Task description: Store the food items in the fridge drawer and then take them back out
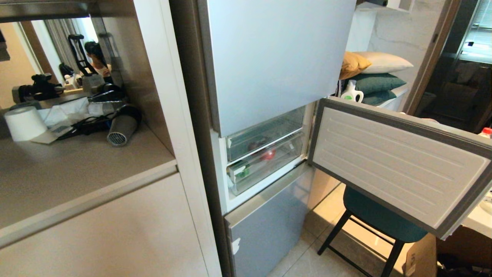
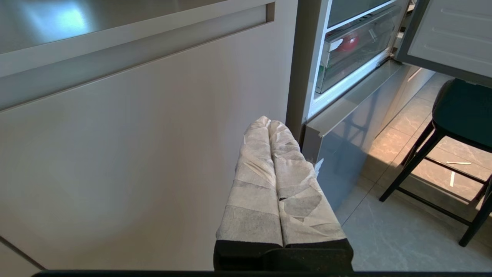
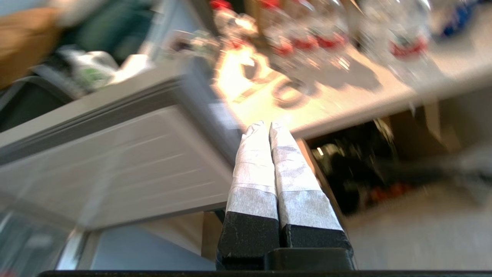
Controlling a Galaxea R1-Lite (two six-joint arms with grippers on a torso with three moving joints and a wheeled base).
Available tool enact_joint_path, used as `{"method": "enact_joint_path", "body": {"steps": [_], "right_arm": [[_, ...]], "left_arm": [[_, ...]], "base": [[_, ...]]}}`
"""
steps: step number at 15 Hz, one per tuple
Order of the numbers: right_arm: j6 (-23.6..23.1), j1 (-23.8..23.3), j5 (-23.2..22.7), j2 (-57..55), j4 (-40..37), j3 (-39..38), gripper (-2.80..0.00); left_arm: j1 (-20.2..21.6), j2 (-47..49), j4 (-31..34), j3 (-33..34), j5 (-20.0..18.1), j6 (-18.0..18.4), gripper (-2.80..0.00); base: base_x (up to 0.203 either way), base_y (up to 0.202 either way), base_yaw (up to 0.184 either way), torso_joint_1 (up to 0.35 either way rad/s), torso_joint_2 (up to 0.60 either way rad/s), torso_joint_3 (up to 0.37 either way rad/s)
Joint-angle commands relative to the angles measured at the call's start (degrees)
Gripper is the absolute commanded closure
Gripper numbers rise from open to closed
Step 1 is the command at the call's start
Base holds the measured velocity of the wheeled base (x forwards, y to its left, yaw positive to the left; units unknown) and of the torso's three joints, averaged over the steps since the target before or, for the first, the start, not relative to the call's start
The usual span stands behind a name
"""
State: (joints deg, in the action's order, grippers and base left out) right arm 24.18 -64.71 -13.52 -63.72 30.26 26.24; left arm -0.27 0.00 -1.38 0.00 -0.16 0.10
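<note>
The fridge drawer [image 1: 265, 167] sits closed behind the open door [image 1: 396, 165]; both grippers pinched together, empty.

Motion is smearing the right wrist view, so the bottles [image 3: 307, 38] on the tabletop [image 3: 346, 92] are showing only as red-banded streaks. Frosted plastic is hiding what is lying inside the fridge drawer [image 1: 265, 165]; red and green blobs are showing, unidentifiable.

Two clear drawers [image 1: 265, 154], one stool [image 1: 380, 219], four pillows [image 1: 374, 75].
</note>
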Motion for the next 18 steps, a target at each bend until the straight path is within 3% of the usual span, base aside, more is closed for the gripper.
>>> {"method": "enact_joint_path", "body": {"steps": [1, 7, 12, 15, 18], "right_arm": [[0.3, -7.43, -3.96, -13.74, 3.98, 1.06, 0.0], [0.37, -16.79, -9.89, -39.67, 10.78, 15.8, 0.0], [-0.36, -18.04, -28.23, -50.76, 11.15, 26.73, 0.0], [-5.09, -17.82, -29.29, -51.15, 11.12, 26.75, 0.0], [-5.26, -14.45, -29.01, -51.51, 11.02, 26.74, 0.0]], "left_arm": [[0.0, 0.0, -0.03, 0.62, -0.02, -0.01, 0.0], [0.0, 0.0, -0.03, 0.62, -0.02, -0.01, 0.0], [0.0, 0.0, -0.03, 0.62, -0.02, -0.01, 0.0], [0.0, 0.0, -0.03, 0.62, -0.02, -0.01, 0.0], [0.0, 0.0, -0.03, 0.62, -0.02, -0.01, 0.0]], "base": [[0.0, 0.0, 0.0, 0.0, 0.0, 0.0], [0.0, 0.0, 0.0, 0.0, 0.0, 0.0], [0.0, 0.0, 0.0, 0.0, 0.0, 0.0], [0.0, 0.0, 0.0, 0.0, 0.0, 0.0], [0.0, 0.0, 0.0, 0.0, 0.0, 0.0]]}}
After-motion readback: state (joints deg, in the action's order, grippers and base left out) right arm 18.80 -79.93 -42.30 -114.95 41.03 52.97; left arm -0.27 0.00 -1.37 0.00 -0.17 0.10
